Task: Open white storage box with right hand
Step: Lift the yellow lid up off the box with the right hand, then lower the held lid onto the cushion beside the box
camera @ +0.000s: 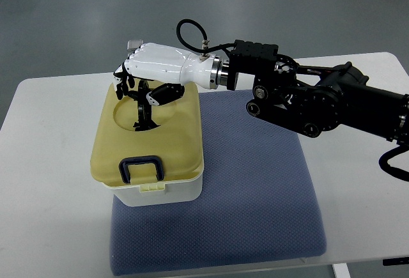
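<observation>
One right hand (148,73) hovered over the far part of the storage box (150,147), its fingers (144,102) closed around the black handle of the yellowish lid (153,131).

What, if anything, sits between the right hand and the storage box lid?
The lid's black handle does. The right hand is directly over the far part of the yellowish lid of the white storage box, fingers closed around the handle. The dark latch at the near edge is unobstructed.

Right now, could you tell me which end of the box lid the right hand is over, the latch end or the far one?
The far end: the right hand hovers over the lid opposite the dark latch.
</observation>
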